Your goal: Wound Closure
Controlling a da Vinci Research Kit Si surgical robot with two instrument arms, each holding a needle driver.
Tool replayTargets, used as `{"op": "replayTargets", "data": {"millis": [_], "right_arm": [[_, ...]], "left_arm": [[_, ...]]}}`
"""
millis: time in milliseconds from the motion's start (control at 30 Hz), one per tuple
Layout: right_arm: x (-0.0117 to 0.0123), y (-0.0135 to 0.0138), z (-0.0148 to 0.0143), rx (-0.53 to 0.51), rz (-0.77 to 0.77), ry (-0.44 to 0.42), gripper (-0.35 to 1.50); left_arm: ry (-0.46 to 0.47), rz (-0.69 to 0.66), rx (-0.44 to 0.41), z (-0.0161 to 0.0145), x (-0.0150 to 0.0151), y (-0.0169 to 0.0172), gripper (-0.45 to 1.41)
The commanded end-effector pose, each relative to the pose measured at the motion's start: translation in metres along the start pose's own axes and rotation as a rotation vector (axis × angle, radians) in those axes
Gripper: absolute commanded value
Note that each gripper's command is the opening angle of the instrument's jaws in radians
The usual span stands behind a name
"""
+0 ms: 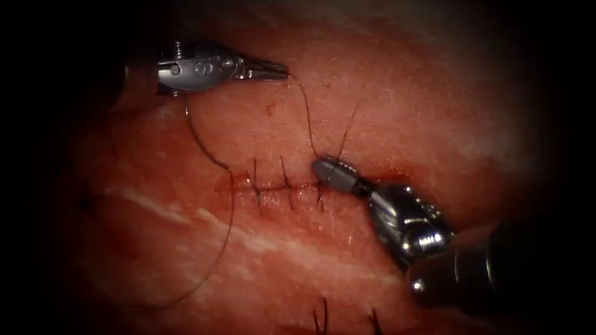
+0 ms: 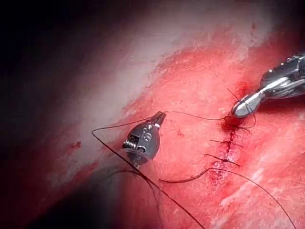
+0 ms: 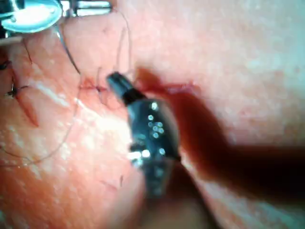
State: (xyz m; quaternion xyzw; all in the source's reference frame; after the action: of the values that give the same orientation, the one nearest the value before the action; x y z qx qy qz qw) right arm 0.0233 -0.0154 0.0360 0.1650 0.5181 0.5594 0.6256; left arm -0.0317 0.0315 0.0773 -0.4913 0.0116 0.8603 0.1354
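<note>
We see the cut (image 1: pixel 273 186) running left to right across the tissue (image 1: pixel 385 111), stitches crossing it, and the right tool (image 1: pixel 327 169) resting closed at the right end of the stitched line, where two strands of thread (image 1: pixel 307 115) rise from the tissue (whether it grips them we cannot tell). Farther off, the left tool (image 1: pixel 276 69) points right with jaws clamped on the thread. The left wrist view adds red fluid (image 2: pixel 231 121) pooled at the right tool's tip.

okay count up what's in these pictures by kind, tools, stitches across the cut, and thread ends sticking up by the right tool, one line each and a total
Tools: 2, left tool and right tool, both shut on thread.
Stitches across the cut: 3, e.g..
Thread ends rising by the right tool: 1.
Total: 6.
</note>
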Motion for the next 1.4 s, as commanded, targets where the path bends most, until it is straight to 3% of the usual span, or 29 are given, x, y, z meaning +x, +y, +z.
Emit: {"op": "replayTargets", "data": {"millis": [33,200,400,933,1267,1400], "right_arm": [[-0.0022,0.0000,-0.0005,0.006,-0.025,-0.020,-0.35],[-0.0044,0.0003,-0.0008,0.063,-0.118,-0.087,-0.35],[-0.0060,0.0002,-0.0016,0.131,-0.167,-0.104,-0.35],[-0.0064,0.0003,-0.0025,0.149,-0.284,-0.079,-0.35],[-0.0075,-0.0002,-0.0048,0.196,-0.672,-0.018,-0.35],[-0.0076,0.0000,-0.0050,0.197,-0.701,-0.006,-0.35]], "left_arm": [[-0.001,-0.007,0.003,0.0008,-0.0005,-0.0005,-0.45],[-0.013,-0.029,0.015,0.0005,-0.0006,-0.0036,-0.45],[-0.022,-0.047,0.024,0.0005,-0.0004,-0.0060,-0.45],[-0.071,-0.070,0.120,0.0014,-0.0012,-0.0115,-0.45],[-0.081,-0.069,0.138,0.0021,-0.0029,-0.0138,-0.45],[-0.079,-0.065,0.138,0.0026,-0.0033,-0.0138,-0.45]]}}
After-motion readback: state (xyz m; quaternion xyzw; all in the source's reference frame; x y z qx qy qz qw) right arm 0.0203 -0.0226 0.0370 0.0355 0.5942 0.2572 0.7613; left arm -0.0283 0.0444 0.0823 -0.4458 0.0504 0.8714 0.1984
